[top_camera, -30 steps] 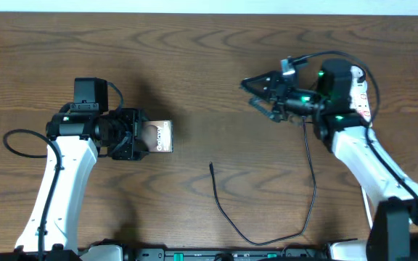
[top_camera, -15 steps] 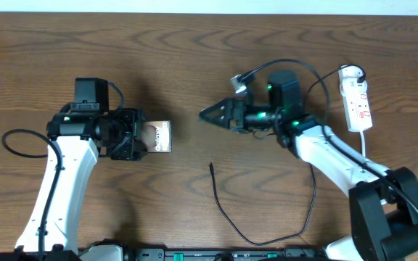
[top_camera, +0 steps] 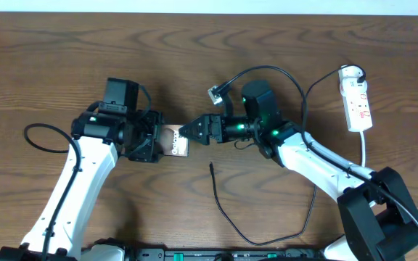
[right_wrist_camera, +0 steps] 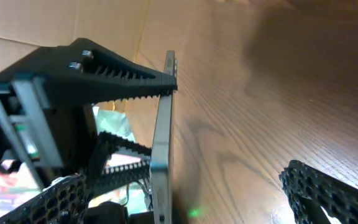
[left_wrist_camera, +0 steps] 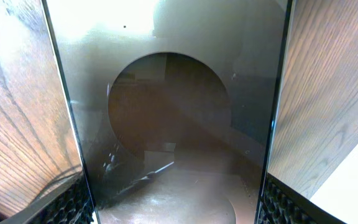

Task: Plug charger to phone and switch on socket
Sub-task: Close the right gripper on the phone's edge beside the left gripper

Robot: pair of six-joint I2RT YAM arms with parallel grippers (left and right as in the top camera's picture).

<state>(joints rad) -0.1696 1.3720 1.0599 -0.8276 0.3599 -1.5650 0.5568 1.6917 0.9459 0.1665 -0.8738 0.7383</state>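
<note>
The left claw [top_camera: 157, 139] pinches the phone [top_camera: 176, 141], a glossy brown slab with white lettering, its long axis pointing straight at the right claw [top_camera: 191, 132], which we find spread at its free end. The charger [top_camera: 212, 170] tip lies on the counter [top_camera: 303, 43] near the right claw, nearer that arm than the left

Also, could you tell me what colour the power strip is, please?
White with red markings; the power strip shows best overhead.

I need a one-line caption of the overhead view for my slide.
Left gripper holds the phone, open right gripper faces its free end; charger and socket lie ungrasped.
</note>
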